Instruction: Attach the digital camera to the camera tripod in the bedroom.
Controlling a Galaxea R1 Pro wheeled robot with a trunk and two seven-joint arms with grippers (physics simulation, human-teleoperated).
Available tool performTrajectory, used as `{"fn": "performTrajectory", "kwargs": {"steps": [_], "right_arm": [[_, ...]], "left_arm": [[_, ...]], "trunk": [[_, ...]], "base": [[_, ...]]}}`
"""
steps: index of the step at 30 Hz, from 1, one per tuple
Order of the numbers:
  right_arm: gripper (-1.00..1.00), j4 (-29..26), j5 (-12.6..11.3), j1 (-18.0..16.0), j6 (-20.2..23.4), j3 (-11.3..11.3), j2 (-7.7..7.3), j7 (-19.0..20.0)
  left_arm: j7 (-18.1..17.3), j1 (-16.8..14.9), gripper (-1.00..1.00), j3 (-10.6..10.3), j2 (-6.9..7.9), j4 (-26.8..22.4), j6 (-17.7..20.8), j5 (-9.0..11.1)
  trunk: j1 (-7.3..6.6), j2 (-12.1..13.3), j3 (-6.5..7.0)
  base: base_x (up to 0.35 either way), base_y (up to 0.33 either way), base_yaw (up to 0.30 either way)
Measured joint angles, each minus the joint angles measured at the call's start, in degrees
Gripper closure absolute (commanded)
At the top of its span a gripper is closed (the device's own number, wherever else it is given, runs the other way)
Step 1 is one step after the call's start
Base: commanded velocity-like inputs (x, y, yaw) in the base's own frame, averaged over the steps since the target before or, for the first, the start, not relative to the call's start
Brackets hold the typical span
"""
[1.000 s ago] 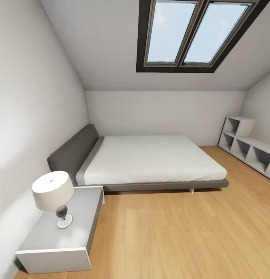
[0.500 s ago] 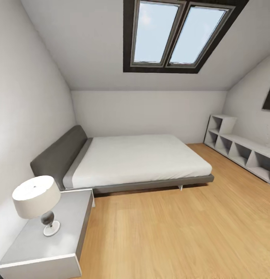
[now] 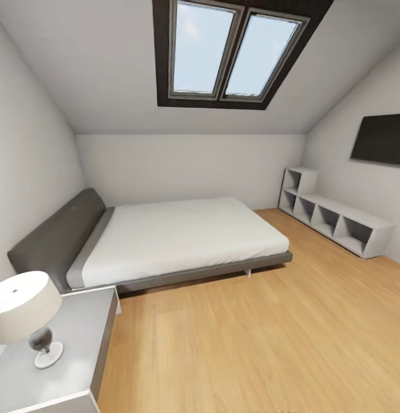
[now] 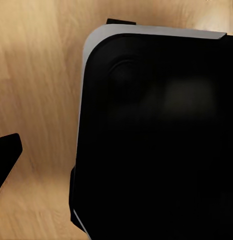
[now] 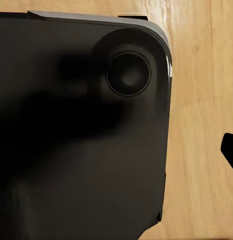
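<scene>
Bedroom [image 3: 194, 166] with grey bed [image 3: 165, 241], lamp [image 3: 22, 312] on nightstand [image 3: 79, 344], cube shelves [image 3: 332, 218], wood floor [image 3: 251, 344], claw states couldn't be told

Daylight is coming through a skylight [image 3: 226, 54] onto white walls, a grey bed [image 3: 171, 241], cube shelves [image 3: 332, 218], a lamp [image 3: 25, 312] and wood floor [image 3: 269, 338].

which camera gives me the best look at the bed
The head view. There the whole bed shows, with its grey headboard toward the wall and its white mattress, beyond the nightstand and lamp. The two wrist views look down at wood floor and a black base, with no bed.
</scene>
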Motion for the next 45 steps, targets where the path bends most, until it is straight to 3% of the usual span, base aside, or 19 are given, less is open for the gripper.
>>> {"fn": "performTrajectory", "kwargs": {"steps": [45], "right_arm": [[-1.00,0.0,0.3,0.0,0.2,0.1,-0.10,0.8]], "left_arm": [[0.0,0.0,-1.00,-0.1,0.07,0.0,0.0,0.0]], "trunk": [[0.00,0.0,0.68]], "base": [[0.000,0.000,-0.284]]}}
